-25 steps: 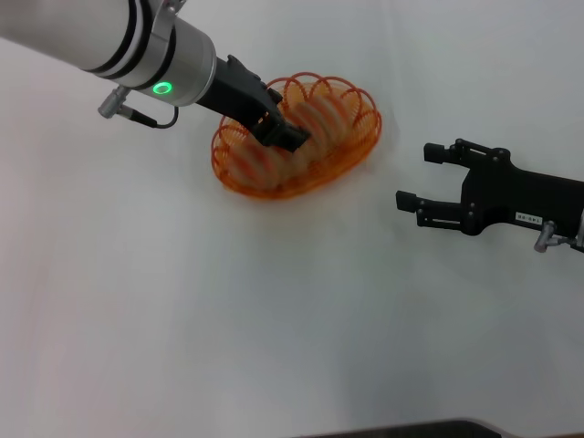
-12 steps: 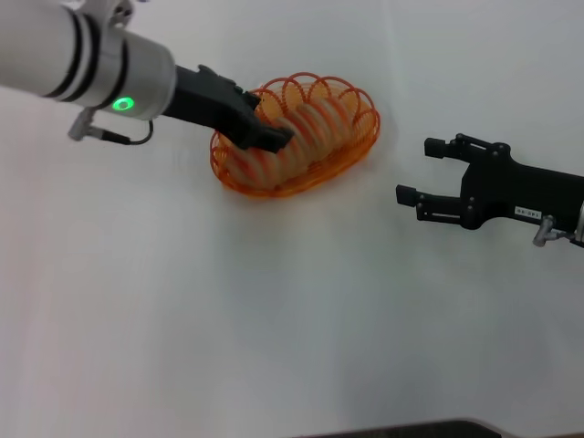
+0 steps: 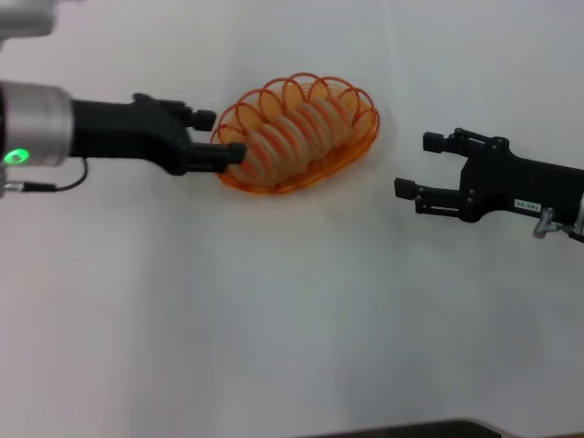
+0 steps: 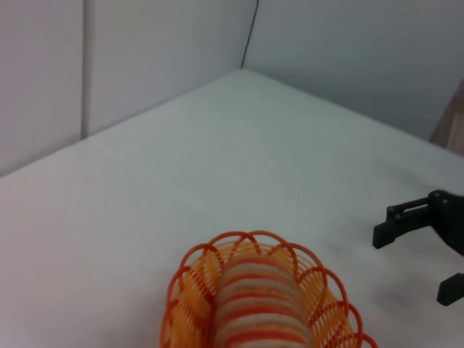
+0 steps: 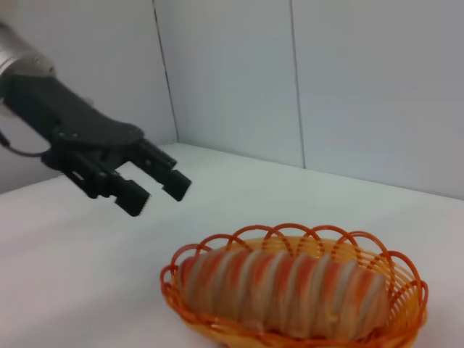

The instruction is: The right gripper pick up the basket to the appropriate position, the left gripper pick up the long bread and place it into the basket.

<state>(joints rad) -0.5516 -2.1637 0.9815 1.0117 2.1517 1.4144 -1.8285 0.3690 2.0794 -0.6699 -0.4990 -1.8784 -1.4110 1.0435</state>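
The orange wire basket stands on the white table, back of centre. The long bread, tan with orange ridges, lies lengthwise inside it. My left gripper hovers just off the basket's left end, open and empty, its lower fingertip close to the rim. To the right of the basket, a hand's width away, my right gripper is open and holds nothing. The right wrist view shows the bread in the basket with the left gripper above its end. The left wrist view shows bread, basket and the right gripper farther off.
The white table spreads out around the basket with nothing else on it. Grey wall panels rise behind the table's far edge. A dark edge shows along the front of the table.
My left gripper has pulled back to the left out of the basket, open, leaving the bread lying inside. The right gripper has barely moved.
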